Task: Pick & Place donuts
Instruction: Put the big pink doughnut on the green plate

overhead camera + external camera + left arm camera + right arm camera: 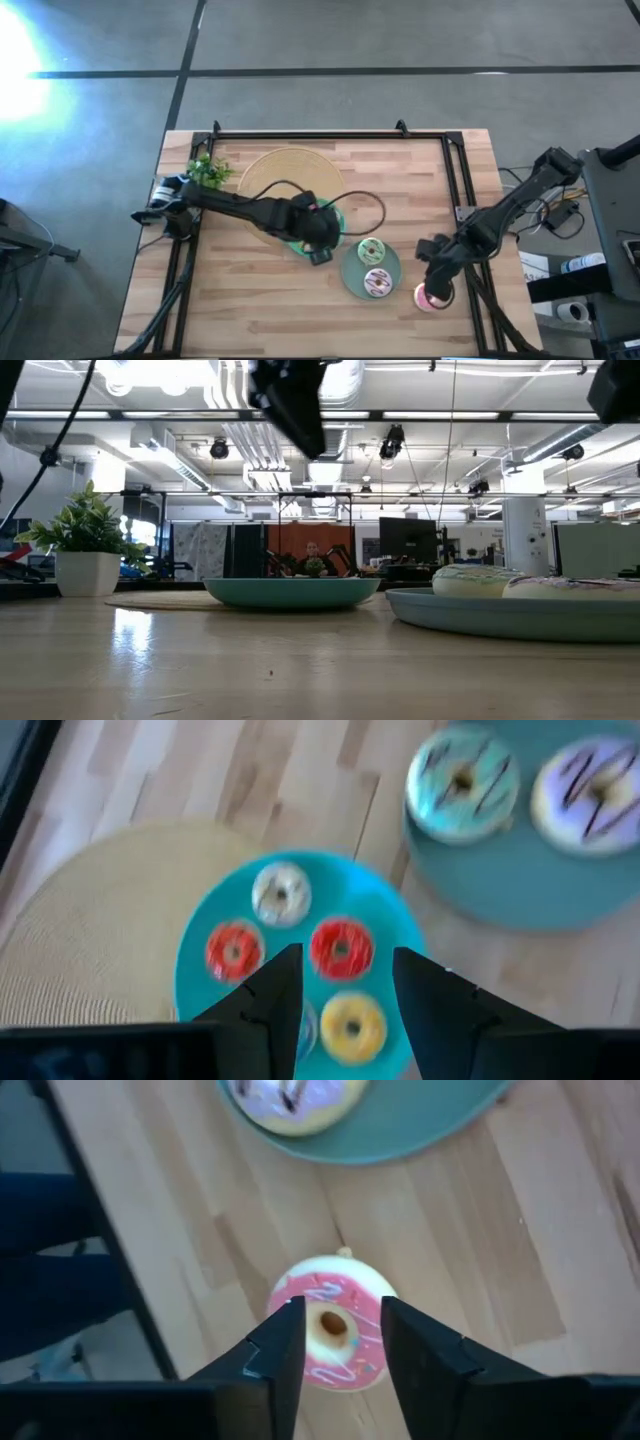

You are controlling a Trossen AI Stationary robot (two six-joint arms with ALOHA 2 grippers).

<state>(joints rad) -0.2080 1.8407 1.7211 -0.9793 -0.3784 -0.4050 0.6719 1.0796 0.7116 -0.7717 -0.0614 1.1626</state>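
In the left wrist view a small teal plate (395,920) carries several coin-small donuts: a pale one (280,892), two red ones (233,950) (341,948) and a yellow one (352,1025). My left gripper (346,955) hangs open above that plate (340,222). A larger teal plate (352,278) holds the green donut (371,250) and the white purple-striped donut (377,283). The pink donut (330,1335) lies flat on the bare table near the right rail (432,297). My right gripper (342,1308) is open just above it, one finger over each side; I see no touch.
A big tan woven disc (290,175) lies under the small plate's far-left side. A potted plant (208,170) stands at the far-left corner. Black frame rails (462,190) run along the table's sides. Bare wood lies along the near edge (260,310).
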